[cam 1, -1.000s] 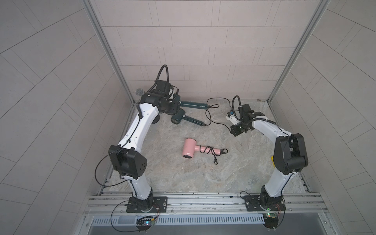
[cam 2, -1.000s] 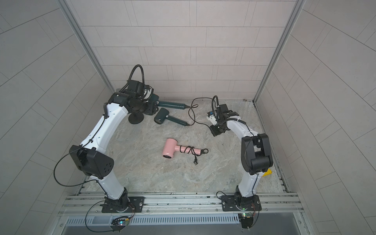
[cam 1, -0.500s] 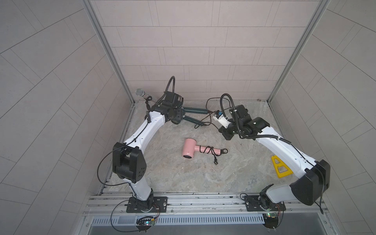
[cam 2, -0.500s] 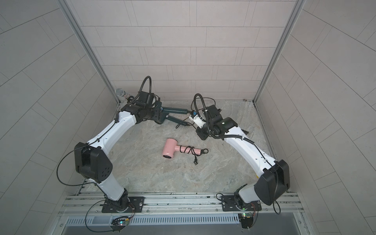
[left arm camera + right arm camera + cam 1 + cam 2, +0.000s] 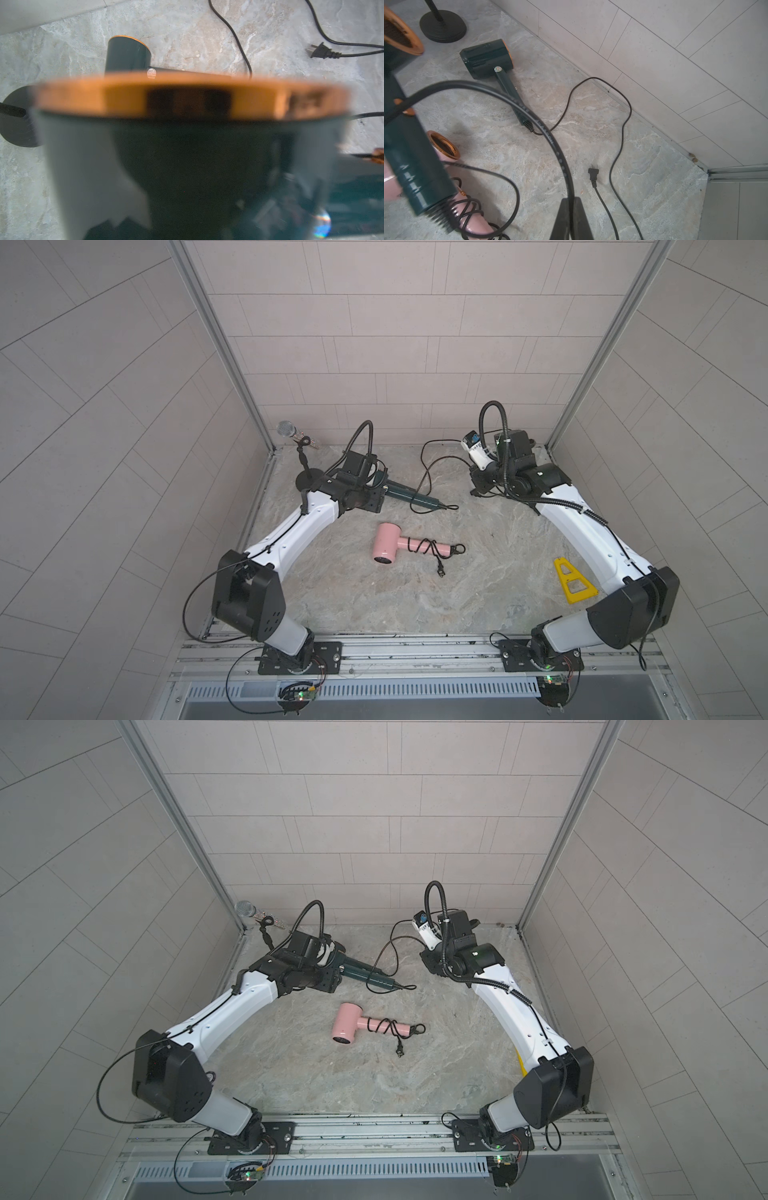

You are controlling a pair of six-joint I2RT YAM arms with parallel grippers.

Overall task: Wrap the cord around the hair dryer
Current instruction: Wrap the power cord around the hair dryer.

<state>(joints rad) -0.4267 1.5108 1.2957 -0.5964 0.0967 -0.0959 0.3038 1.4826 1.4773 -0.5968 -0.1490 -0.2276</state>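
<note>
My left gripper (image 5: 368,485) (image 5: 328,965) is shut on the head of a dark green hair dryer (image 5: 405,494) (image 5: 361,973), holding it above the floor at the back left. The dryer's copper-rimmed barrel (image 5: 187,99) fills the left wrist view and hides the jaws. Its black cord (image 5: 550,139) loops off the handle end (image 5: 423,193) and arcs over to my right gripper (image 5: 571,200) (image 5: 478,485) (image 5: 430,965), which is shut on it at the back right.
A pink hair dryer (image 5: 386,547) (image 5: 345,1027) (image 5: 471,220), cord wound round its handle, lies mid-floor. A second green dryer (image 5: 485,58) (image 5: 126,56) lies near the back wall, plug (image 5: 592,172) loose. A microphone stand (image 5: 307,479) is at the back left and a yellow triangle (image 5: 571,580) on the right.
The left gripper has carried the green dryer forward from the back wall. The right gripper swung left toward the dryer, then back to the right, still shut on the cord.
</note>
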